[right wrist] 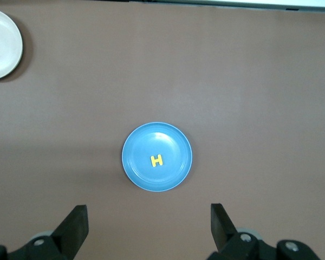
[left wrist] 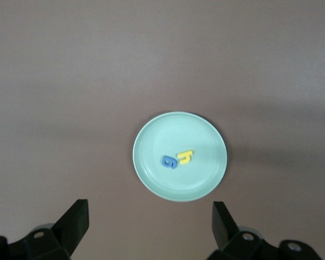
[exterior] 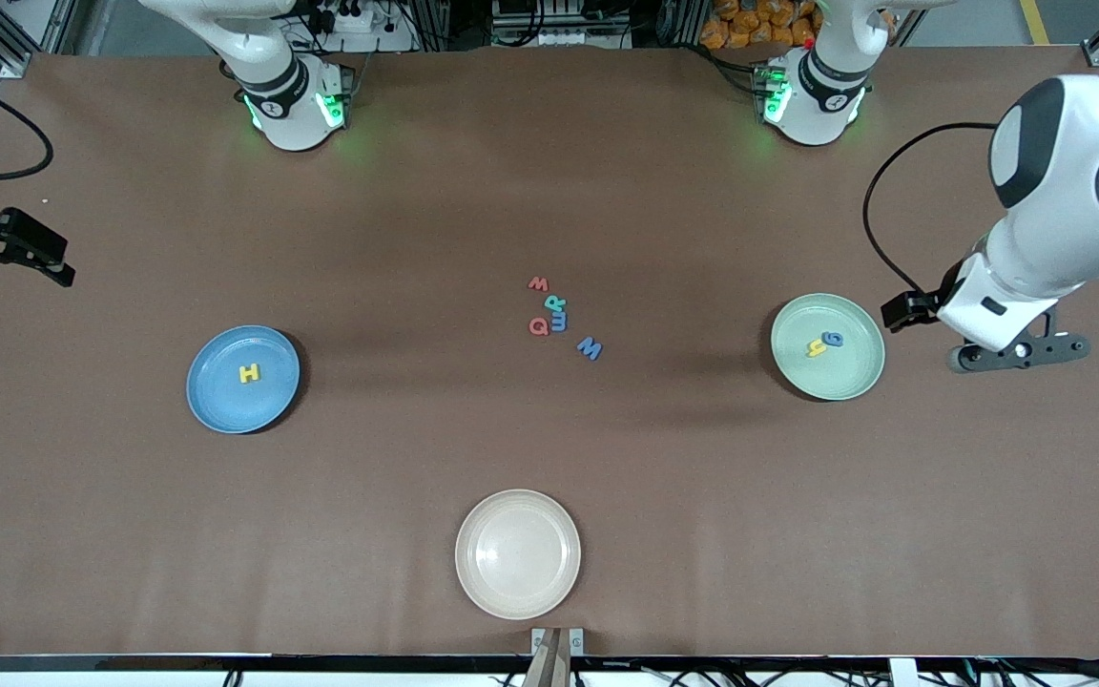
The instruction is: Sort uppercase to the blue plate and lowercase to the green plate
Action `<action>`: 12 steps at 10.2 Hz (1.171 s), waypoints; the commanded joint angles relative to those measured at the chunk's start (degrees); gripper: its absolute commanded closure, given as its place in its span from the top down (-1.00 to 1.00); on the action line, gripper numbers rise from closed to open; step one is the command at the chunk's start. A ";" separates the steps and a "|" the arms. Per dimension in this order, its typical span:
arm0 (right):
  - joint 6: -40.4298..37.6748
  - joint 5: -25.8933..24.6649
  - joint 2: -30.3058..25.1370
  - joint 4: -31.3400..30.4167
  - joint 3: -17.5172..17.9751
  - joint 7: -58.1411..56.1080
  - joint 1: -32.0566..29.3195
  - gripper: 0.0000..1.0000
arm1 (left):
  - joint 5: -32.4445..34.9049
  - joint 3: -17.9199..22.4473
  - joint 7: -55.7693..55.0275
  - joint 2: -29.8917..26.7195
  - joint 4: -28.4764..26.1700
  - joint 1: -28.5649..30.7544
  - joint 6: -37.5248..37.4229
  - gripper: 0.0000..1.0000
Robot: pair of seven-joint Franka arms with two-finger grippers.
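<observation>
Foam letters, small and flat, lie in three places. Five sit in a loose cluster at mid-table: a small red w (exterior: 538,283), a teal R (exterior: 556,304), a blue m (exterior: 559,322), a red Q (exterior: 538,326) and a larger blue W (exterior: 590,348), the R and m touching, the W slightly apart and nearest the front camera. One yellow H (exterior: 250,373) rests flat in the blue plate (exterior: 216,405), a round, shallow, smooth plastic dish with a raised rim, toward the right arm's end of the table. A blue g (exterior: 832,339) and a yellow h (exterior: 816,348) lie just beside each other in the pale green plate (exterior: 845,386), same shape, toward the left arm's end. A third plate (exterior: 487,592), cream-beige, sits nearest the front camera. Bare brown matte table (exterior: 549,448) surrounds every plate and the cluster.

The left gripper (left wrist: 150,222) hangs high above the table beside the green plate, fingers spread wide, holding nothing. The right gripper (right wrist: 149,223) hovers near the table edge at the right arm's end, also wide apart and empty.
</observation>
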 commanded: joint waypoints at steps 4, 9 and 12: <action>-3.83 -0.44 -0.40 2.06 0.60 1.89 -0.67 1.00 | -1.06 -3.01 -5.14 -0.43 1.65 -0.26 -4.67 1.00; -6.12 -0.18 -0.40 1.97 0.51 1.37 -0.93 1.00 | -3.24 -2.93 -7.58 -1.15 3.75 0.18 -4.68 1.00; -5.77 1.66 1.08 1.19 1.47 1.54 0.73 1.00 | -4.32 -3.97 -8.04 -1.32 4.29 -0.43 -4.76 1.00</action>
